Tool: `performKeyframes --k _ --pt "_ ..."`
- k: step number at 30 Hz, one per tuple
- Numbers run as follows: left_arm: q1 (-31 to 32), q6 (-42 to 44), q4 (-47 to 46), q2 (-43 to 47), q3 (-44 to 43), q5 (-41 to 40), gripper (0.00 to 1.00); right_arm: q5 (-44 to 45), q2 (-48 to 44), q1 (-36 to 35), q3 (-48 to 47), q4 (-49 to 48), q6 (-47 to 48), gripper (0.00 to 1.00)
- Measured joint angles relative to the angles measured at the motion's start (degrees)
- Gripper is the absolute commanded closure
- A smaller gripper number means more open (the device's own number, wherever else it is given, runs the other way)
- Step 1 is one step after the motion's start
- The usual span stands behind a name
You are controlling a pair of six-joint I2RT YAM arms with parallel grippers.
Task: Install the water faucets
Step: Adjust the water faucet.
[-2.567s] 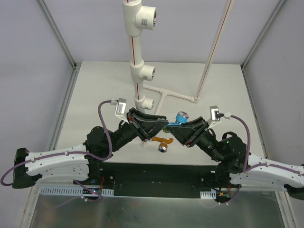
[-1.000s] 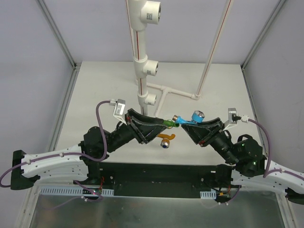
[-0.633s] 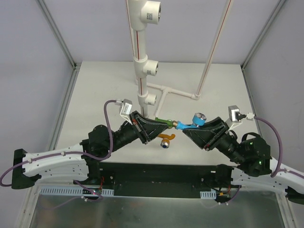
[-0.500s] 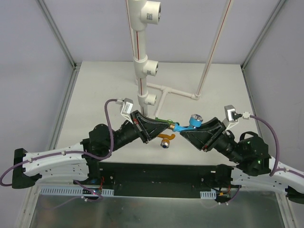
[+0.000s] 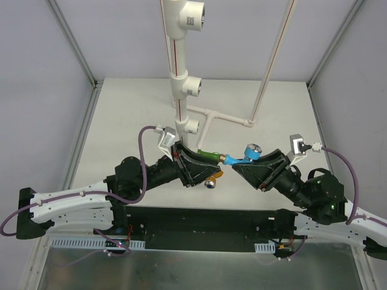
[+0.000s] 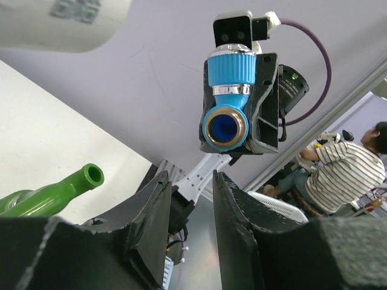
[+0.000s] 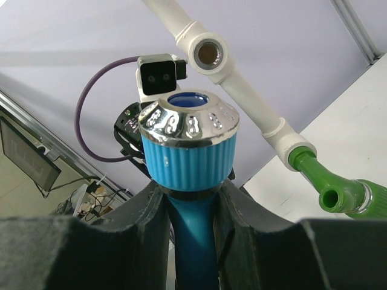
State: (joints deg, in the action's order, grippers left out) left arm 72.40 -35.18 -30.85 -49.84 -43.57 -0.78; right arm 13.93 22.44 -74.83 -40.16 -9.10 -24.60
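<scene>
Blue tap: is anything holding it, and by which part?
Yes. The right gripper holds the blue faucet, its fingers pinching the narrow stem just under the ribbed collar; the shiny top sticks out free.

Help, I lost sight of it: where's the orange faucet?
Top view, centre: the orange faucet is fitted to the white pipe, partly hidden beneath the left end effector.

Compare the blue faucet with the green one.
The blue faucet is clamped in the right claw; the green faucet lies beside the open left claw, not in it. The blue faucet's visible opening is metal-ringed; the green faucet's spout mouth is bare plastic. Both are hollow plastic taps.
</scene>
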Motion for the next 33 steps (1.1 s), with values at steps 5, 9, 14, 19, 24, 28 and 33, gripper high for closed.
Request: performKeyframes --k 5,9,14,19,24,28,33 --pt "0.0 0.0 0.0 -0.9 -0.3 1.5 0.73 0.4 -0.5 0.0 0.0 0.4 -0.1 1.00" --pt "0.0 0.3 -0.1 -1.5 -1.1 2.1 0.79 0.2 -0.5 0.0 0.0 1.4 -0.4 1.00" --pt "0.0 0.9 -0.1 -1.6 -2.0 2.3 0.80 -0.2 -0.3 0.0 0.1 2.1 -1.6 1.00" --pt "0.0 1.6 0.0 -1.6 -2.1 2.5 0.81 -0.4 -0.3 0.1 0.7 1.9 -2.9 1.00" --pt "0.0 1.8 0.1 -1.4 -2.1 2.7 0.80 -1.2 -0.3 0.4 1.1 1.9 -4.5 1.00" --pt "0.0 2.2 0.7 -1.4 -2.3 2.9 0.80 -1.6 -0.3 0.5 1.6 1.6 -5.7 1.00" --pt "0.0 3.0 0.9 -1.0 -2.5 3.2 0.79 -2.7 -0.3 0.6 1.7 1.2 -7.0 1.00"
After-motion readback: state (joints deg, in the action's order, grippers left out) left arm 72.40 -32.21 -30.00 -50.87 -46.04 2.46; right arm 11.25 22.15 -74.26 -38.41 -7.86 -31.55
